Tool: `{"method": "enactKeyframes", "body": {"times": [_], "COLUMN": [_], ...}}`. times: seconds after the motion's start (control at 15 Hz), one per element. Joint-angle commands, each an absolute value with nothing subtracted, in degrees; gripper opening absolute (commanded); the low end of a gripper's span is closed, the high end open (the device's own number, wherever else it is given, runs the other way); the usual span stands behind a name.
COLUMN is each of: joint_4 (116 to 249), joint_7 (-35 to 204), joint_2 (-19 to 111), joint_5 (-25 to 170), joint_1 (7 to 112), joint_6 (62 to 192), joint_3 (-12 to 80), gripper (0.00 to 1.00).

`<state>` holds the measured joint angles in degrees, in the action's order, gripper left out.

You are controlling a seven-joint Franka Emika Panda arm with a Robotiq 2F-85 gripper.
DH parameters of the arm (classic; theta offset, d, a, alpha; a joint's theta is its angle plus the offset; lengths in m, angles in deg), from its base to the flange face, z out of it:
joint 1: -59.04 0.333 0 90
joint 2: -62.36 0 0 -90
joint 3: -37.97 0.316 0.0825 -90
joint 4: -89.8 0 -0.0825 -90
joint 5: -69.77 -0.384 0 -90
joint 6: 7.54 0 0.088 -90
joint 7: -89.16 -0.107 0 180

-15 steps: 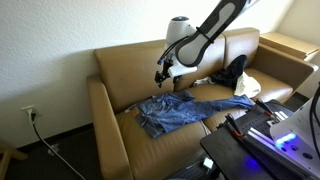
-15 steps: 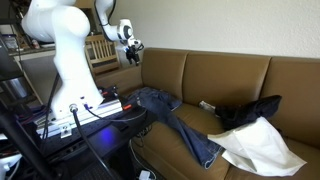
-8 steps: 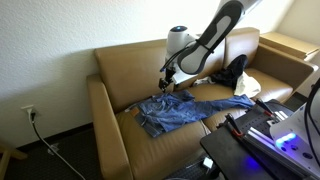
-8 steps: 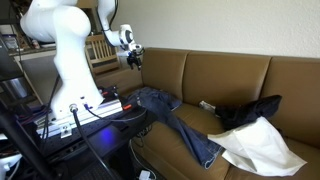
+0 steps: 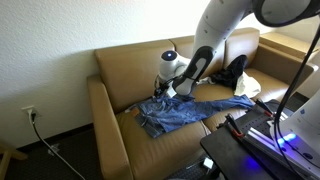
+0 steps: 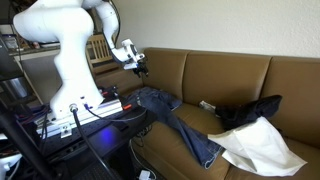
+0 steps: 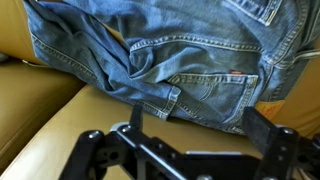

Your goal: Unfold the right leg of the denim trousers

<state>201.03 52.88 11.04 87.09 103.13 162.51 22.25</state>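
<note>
**Claw wide over the rumpled jeans**

The claw (image 7: pixel 192 115) hangs wide, its jaws well apart, just above the denim trousers (image 7: pixel 200 55) (a back pocket faces up in the wrist view). They lie rumpled on the tan sofa (image 7: pixel 40 110), with one leg (image 5: pixel 228 103) stretched toward a black bundle (image 5: pixel 234 70) farther along.

The arm (image 6: pixel 60 40) is covered in smooth, rounded white shells, linked by black joints; the gripper (image 7: pixel 200 122) is made of black metal.
</note>
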Motion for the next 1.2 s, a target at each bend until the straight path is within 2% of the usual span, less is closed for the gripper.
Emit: {"method": "enactKeyframes", "body": {"times": [0.0, 0.4, 0.53, 0.73, 1.13], "joint_4": [192.5, 193.5, 193.0, 188.6, 176.4], "joint_7": [48.9, 52.1, 62.3, 70.8, 67.8], "joint_2": [1.6, 2.2, 3.7, -0.6, -12.2], "joint_5": [80.7, 76.2, 77.2, 76.5, 77.2], "joint_1": [110.6, 111.5, 102.6, 96.4, 99.2], "joint_6": [165.2, 163.9, 161.9, 157.5, 156.7], "joint_3": [15.1, 15.5, 24.5, 30.0, 23.4], "gripper": [1.0, 1.0, 1.0, 1.0, 1.0]}}
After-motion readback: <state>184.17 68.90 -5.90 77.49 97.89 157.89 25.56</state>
